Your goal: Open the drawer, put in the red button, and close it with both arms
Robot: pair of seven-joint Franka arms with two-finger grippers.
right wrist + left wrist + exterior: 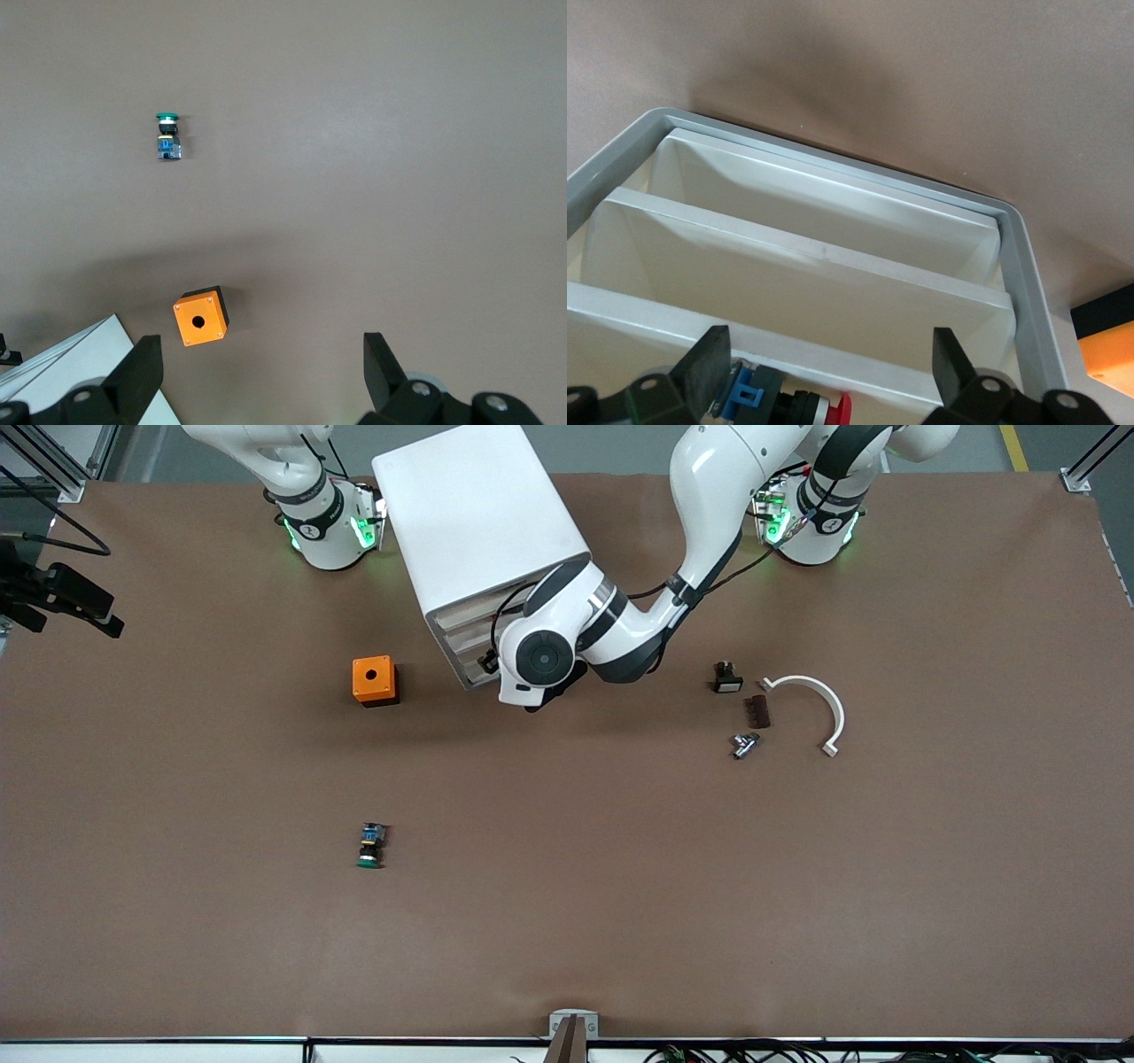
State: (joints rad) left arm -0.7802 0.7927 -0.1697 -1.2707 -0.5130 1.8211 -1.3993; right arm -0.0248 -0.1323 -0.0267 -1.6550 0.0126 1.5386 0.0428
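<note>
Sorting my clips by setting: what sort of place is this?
Likely a robotics lab bench: two robot arms mounted at a brown-covered table, aluminium framing at its corners, and small parts like a green-capped switch laid out.

Red button (pixel 819 409) half cut off at frame edge, w/ left gripper (pixel 833 376).

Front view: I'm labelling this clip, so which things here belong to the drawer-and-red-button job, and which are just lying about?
Belong to the job:
- drawer, open
- red button, lying in the drawer
- left gripper, open over the drawer
- right gripper, open, waiting

Lying about:
- orange box
- green-capped switch
- black switch
- white curved piece
</note>
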